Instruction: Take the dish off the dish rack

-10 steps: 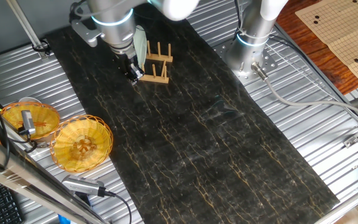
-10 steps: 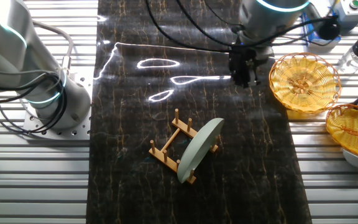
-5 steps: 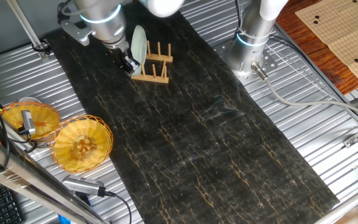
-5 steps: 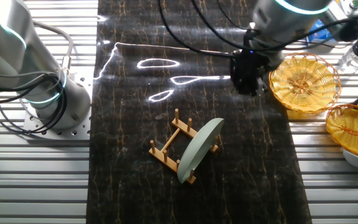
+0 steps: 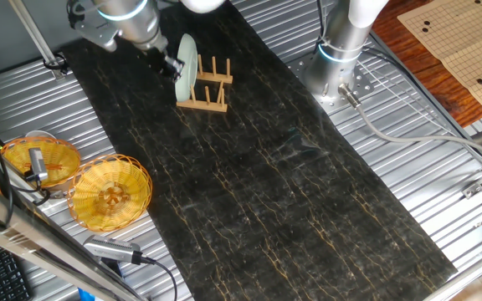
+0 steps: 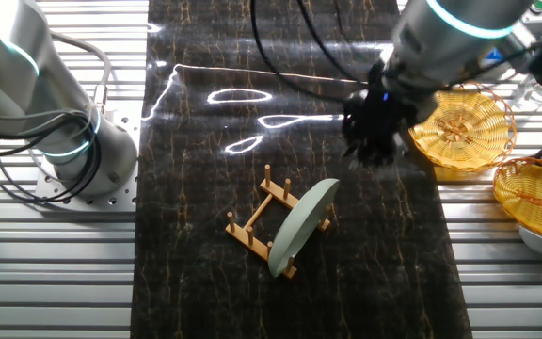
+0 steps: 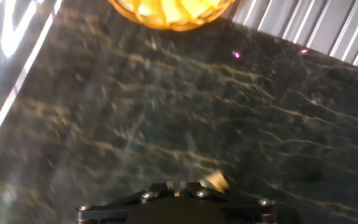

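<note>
The dark marbled mat lies under the pincer, which hangs above it, touching nothing. A yellow basket sits just beside the pincer on the metal table; a second yellow basket lies farther out. The dish stands on edge, tilted, in the dish rack, a little away from the pincer across the mat. I cannot tell whether its fingers are apart or together.
</note>
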Available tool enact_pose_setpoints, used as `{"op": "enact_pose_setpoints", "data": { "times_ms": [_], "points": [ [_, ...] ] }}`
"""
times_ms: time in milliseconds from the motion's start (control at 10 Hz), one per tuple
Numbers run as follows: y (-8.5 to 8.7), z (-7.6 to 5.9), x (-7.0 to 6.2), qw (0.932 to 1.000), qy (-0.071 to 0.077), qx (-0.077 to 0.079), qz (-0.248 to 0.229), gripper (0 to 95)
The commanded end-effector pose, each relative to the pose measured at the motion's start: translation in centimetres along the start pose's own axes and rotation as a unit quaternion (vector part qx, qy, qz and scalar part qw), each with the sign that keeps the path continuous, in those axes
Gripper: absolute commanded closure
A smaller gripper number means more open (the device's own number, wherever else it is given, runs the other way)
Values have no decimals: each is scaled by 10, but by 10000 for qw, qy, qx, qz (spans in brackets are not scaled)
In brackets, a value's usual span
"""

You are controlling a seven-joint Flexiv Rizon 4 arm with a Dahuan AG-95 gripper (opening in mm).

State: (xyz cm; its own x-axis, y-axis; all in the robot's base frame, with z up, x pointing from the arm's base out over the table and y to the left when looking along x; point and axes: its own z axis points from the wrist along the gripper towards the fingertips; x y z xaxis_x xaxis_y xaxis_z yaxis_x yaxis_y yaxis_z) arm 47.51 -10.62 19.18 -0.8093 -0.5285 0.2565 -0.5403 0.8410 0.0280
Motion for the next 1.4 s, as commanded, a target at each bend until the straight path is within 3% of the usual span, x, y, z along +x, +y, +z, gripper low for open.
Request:
{"op": "enact_pose_setpoints", "data": {
  "times_ms": [100, 200, 600, 1000, 1200, 1400],
  "points": [
    [-14, 4, 19, 9994, 210, 95, -275, 380],
    [-16, 4, 25, 9989, 273, 143, -353, 380],
    [-21, 14, 38, 9986, 274, 90, -439, 380],
    [-12, 22, 47, 9989, 277, 93, -358, 380],
    [-8, 26, 50, 9992, 281, 97, -272, 760],
    [-6, 27, 53, 9992, 270, 112, -275, 760]
  ]
}}
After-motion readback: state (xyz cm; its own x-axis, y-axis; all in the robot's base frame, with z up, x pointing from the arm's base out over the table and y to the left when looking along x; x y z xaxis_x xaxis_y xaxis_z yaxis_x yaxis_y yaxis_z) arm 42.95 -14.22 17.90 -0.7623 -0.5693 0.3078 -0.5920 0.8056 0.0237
